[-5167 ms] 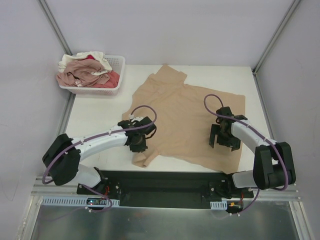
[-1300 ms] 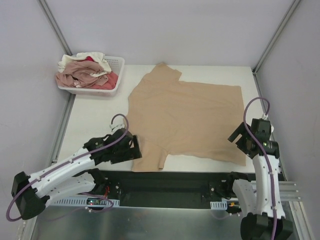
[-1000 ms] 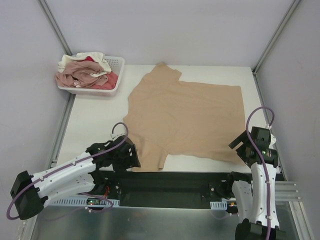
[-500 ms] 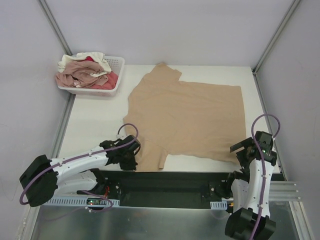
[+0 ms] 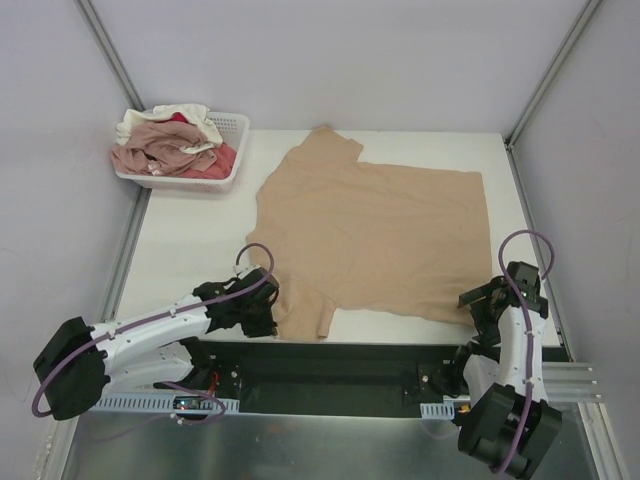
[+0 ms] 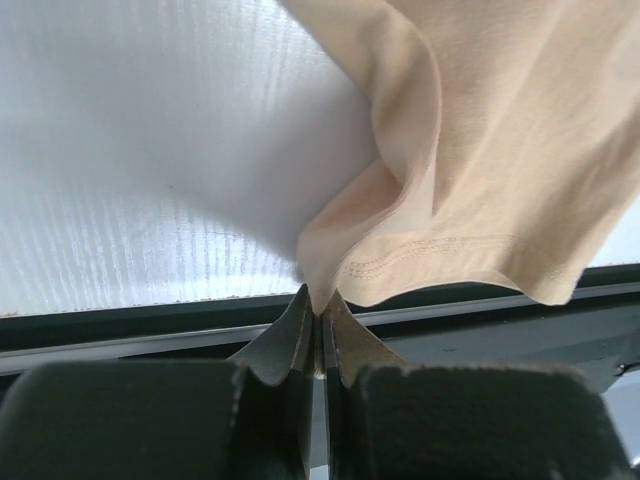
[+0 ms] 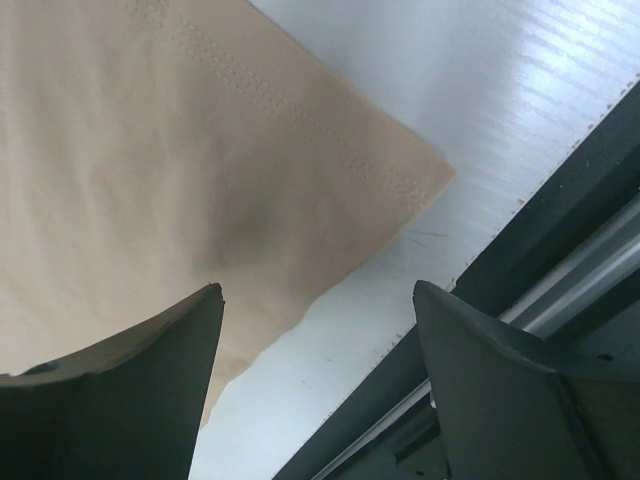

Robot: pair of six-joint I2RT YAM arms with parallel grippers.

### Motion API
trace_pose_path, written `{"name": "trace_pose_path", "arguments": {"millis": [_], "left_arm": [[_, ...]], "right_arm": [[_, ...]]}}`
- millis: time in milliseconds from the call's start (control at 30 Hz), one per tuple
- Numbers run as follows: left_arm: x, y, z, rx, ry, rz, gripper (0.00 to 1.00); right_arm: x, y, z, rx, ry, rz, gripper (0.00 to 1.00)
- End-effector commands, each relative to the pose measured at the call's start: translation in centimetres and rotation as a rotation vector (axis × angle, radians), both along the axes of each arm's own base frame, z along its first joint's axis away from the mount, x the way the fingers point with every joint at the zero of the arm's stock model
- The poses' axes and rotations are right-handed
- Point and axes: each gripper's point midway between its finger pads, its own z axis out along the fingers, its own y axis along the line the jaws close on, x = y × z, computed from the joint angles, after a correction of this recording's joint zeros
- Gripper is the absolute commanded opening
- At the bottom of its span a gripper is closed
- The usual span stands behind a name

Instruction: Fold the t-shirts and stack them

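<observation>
A tan-beige t-shirt [image 5: 370, 235] lies spread flat on the white table. My left gripper [image 5: 268, 318] is at its near left sleeve; in the left wrist view the gripper [image 6: 321, 300] is shut on the sleeve's edge [image 6: 400, 265], which bunches up from the pinch. My right gripper [image 5: 480, 305] is open over the shirt's near right hem corner [image 7: 420, 180], its fingertips [image 7: 205, 300] straddling the hem edge without gripping it. More t-shirts, dusty pink, cream-white and red [image 5: 165, 140], are heaped in the basket.
A white plastic lattice basket [image 5: 232, 128] stands at the back left corner. The table's near edge and a black rail [image 5: 340, 365] run just under both grippers. Grey walls and metal posts close the sides.
The shirt was pulled flat and spread out. Both arms drew back to the near edge; the left gripper closed on the sleeve, the right settled open over the near right corner.
</observation>
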Motion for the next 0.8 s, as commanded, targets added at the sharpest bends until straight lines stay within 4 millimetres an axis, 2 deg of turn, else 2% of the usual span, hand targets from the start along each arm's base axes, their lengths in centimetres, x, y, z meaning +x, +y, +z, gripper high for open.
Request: {"name": "trace_pose_path", "arguments": {"millis": [0, 133, 333, 433, 767], "left_arm": [[0.5, -0.3, 0.7, -0.031, -0.039, 0.002, 0.0], [0.4, -0.6, 1.1, -0.055, -0.046, 0.008, 0.0], [0.1, -0.7, 1.6, -0.096, -0.049, 0.021, 0.0], [-0.4, -0.8, 1.7, -0.132, -0.038, 0.024, 0.0], [-0.8, -0.7, 1.9, -0.176, -0.045, 0.042, 0.0]], "right_arm": [[1.1, -0.4, -0.6, -0.001, -0.024, -0.011, 0.8], [0.7, -0.4, -1.1, 0.0, 0.004, 0.007, 0.74], [0.2, -1.0, -1.4, -0.043, 0.005, -0.006, 0.53], [0.0, -1.5, -1.5, -0.074, -0.001, -0.02, 0.49], [1.2, -1.0, -2.6, -0.023, -0.002, 0.014, 0.54]]}}
